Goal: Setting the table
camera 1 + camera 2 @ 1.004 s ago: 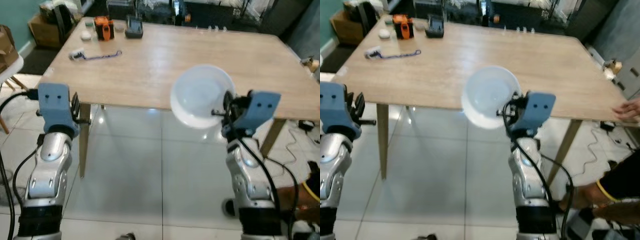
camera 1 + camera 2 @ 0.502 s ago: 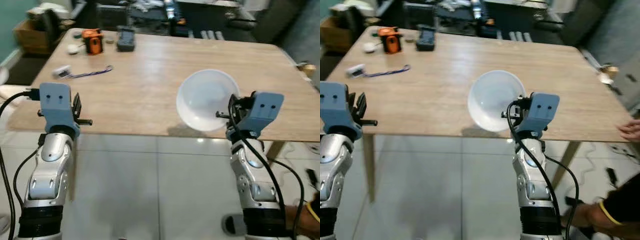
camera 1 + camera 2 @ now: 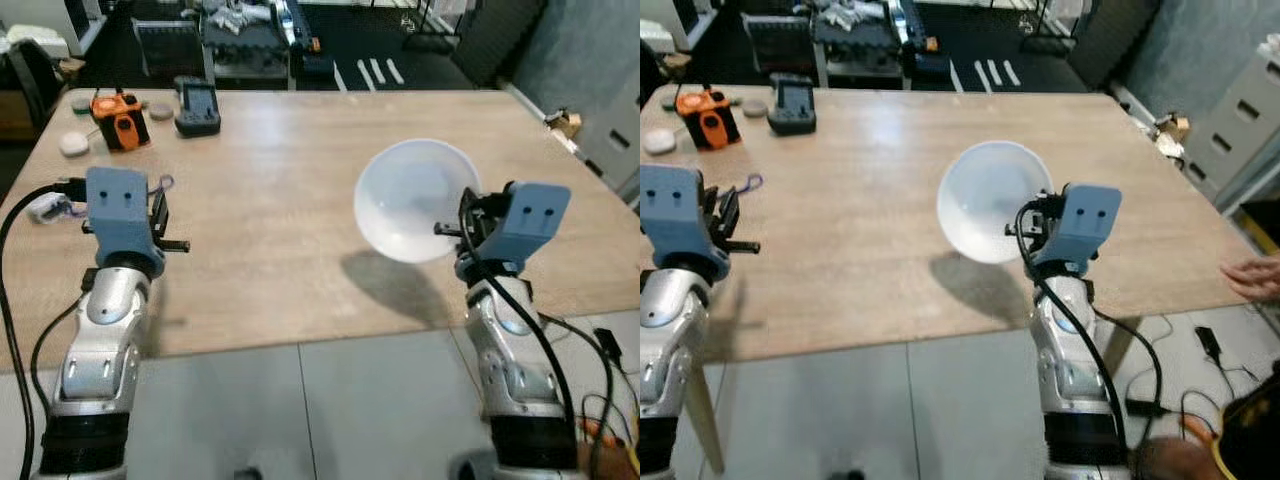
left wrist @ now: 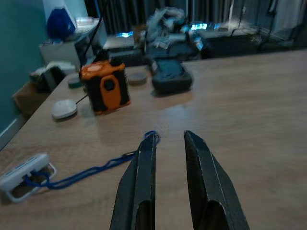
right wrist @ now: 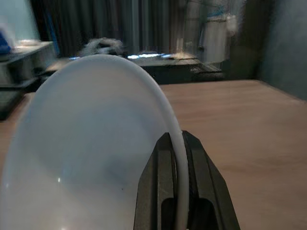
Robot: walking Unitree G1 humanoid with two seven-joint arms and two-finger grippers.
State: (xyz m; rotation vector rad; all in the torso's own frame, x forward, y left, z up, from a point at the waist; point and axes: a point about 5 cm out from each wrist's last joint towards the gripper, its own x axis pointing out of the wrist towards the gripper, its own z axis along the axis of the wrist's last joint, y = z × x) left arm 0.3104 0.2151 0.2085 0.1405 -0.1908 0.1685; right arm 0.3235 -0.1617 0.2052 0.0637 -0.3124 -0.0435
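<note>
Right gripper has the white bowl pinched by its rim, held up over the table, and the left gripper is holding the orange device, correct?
Not quite. The left gripper holds nothing; the left wrist view shows its fingers apart, well short of the orange device. The right gripper does pinch the white bowl by its rim over the table.

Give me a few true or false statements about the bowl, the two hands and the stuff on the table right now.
1. The right hand grips the bowl by its rim. True.
2. The bowl rests flat on the table. False: it is held tilted above the table, casting a shadow on the wood.
3. The left hand holds the blue cord. False: its fingers are apart and hold nothing; the cord lies on the table.
4. An orange device sits near the table's far left corner. True.
5. The dark device lies inside the bowl. False: it lies on the table beside the orange device.
</note>
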